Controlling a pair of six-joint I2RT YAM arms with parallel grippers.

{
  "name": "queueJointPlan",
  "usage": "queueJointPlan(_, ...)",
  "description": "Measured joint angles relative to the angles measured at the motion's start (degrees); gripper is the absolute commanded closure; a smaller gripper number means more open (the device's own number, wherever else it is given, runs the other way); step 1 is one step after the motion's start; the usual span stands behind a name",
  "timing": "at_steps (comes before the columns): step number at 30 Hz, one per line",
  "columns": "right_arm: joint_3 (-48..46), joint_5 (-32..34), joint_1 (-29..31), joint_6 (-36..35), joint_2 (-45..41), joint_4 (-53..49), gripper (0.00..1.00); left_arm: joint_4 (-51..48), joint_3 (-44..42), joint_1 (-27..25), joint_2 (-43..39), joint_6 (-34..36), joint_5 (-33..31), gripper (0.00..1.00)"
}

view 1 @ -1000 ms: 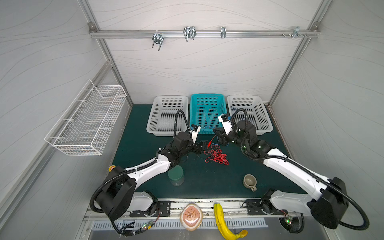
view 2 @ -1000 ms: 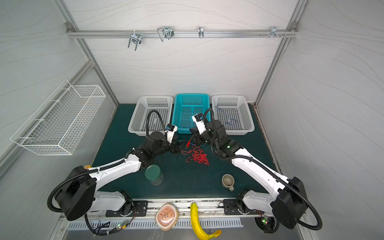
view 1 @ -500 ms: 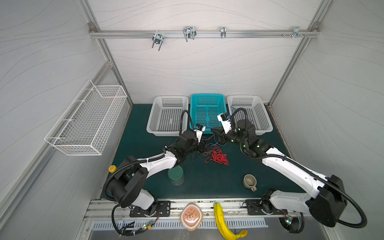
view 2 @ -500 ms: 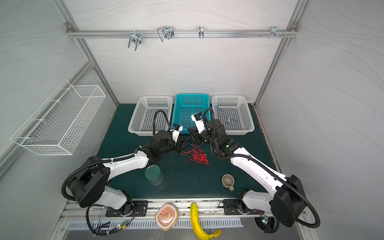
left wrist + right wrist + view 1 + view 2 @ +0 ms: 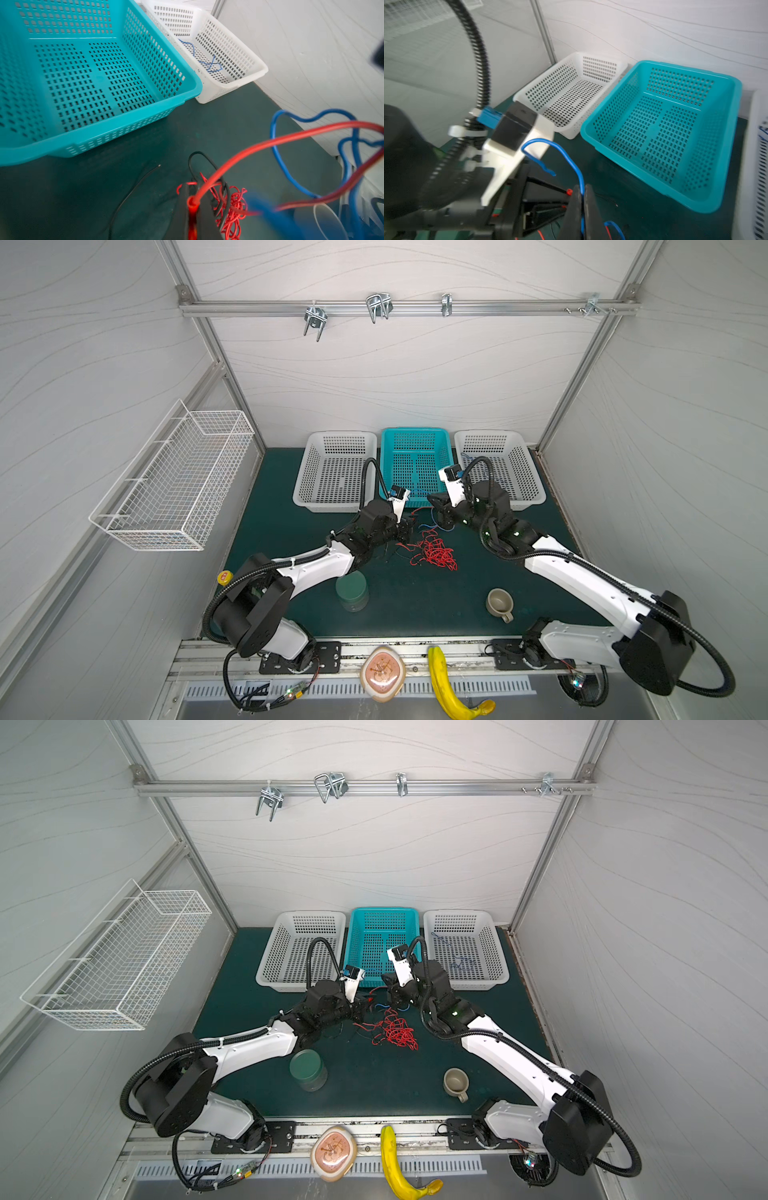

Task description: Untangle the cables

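Observation:
The cables are a knot of thin red wire (image 5: 432,552) (image 5: 392,1032) on the green mat, with black strands (image 5: 133,191) and blue loops (image 5: 278,149) running out of it. My left gripper (image 5: 192,202) (image 5: 409,526) is shut on a red cable (image 5: 270,141) that arches up from the red tangle (image 5: 232,207). Just across from it, my right gripper (image 5: 582,194) (image 5: 435,512) is shut on a blue cable (image 5: 566,155), lifted off the mat. The two grippers nearly meet in front of the teal basket.
A teal basket (image 5: 415,432) stands at the back between two white baskets (image 5: 303,472) (image 5: 536,485); the right one holds a loose blue wire (image 5: 453,957). A green cup (image 5: 351,591) and a beige mug (image 5: 498,605) sit nearer the front. A banana (image 5: 442,684) lies off the mat.
My left gripper has reached forward toward the right gripper and gone from open to shut on the red cable. The right gripper stayed shut on the blue cable, hardly moving.

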Motion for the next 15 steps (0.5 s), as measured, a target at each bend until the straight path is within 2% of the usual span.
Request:
queueJointPlan(6,-2.56,6.08,-5.44,2.25,-2.45,-4.70,1.00,-3.96,-0.15,-0.57,-4.96,1.22,-7.10,1.00)
queueJointPlan(11,-5.88,8.17,-12.37,4.83,-5.31,-8.28,1.00,-7.13,-1.31,-0.46,-9.57,2.56,-12.04,1.00)
queueJointPlan(15,-7.50,7.37,-13.57,5.18,-6.03,-9.03,1.00,-9.07,-1.53,-0.48,-11.43,3.87,-14.56,1.00)
